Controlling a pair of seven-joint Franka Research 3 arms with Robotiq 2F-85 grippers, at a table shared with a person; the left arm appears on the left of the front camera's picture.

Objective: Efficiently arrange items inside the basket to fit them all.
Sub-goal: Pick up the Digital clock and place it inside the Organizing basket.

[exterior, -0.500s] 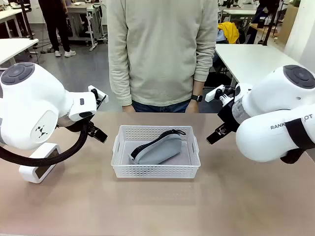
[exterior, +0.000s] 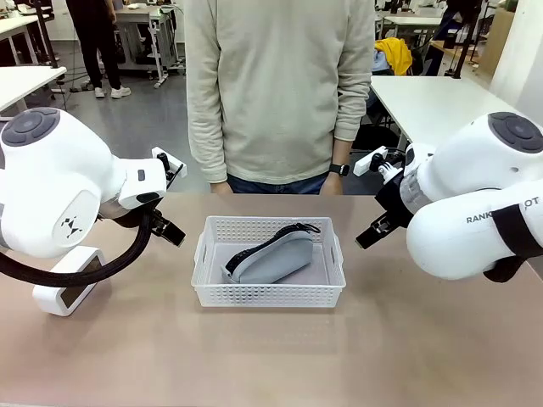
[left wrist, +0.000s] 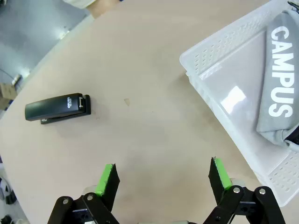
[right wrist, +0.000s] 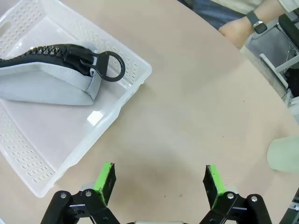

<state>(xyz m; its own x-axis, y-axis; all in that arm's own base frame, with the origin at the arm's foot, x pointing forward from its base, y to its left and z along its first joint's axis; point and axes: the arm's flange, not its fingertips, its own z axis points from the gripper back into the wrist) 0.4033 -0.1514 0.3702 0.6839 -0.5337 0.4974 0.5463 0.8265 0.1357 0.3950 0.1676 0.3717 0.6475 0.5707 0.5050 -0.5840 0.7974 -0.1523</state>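
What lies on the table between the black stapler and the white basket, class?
Nothing stands there: in the left wrist view the stretch of table between the stapler and the basket is bare, apart from one small dark speck.

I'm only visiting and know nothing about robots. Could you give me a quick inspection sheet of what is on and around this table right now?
Surface: tan table, smooth, no spills seen.
Job's things: the white basket sits mid-table and holds the grey CAMPUS pouch, lying aslant. The black stapler and the pale green cup are on the table outside the basket.
Clutter: a white device with a dark screen, at the left by the left arm.
Grippers: left end effector open and empty, over bare table; right end effector open and empty, likewise.
Cables: a black cable loops under the left arm, apart from the basket.
Surroundings: a person stands at the far side; other tables behind.
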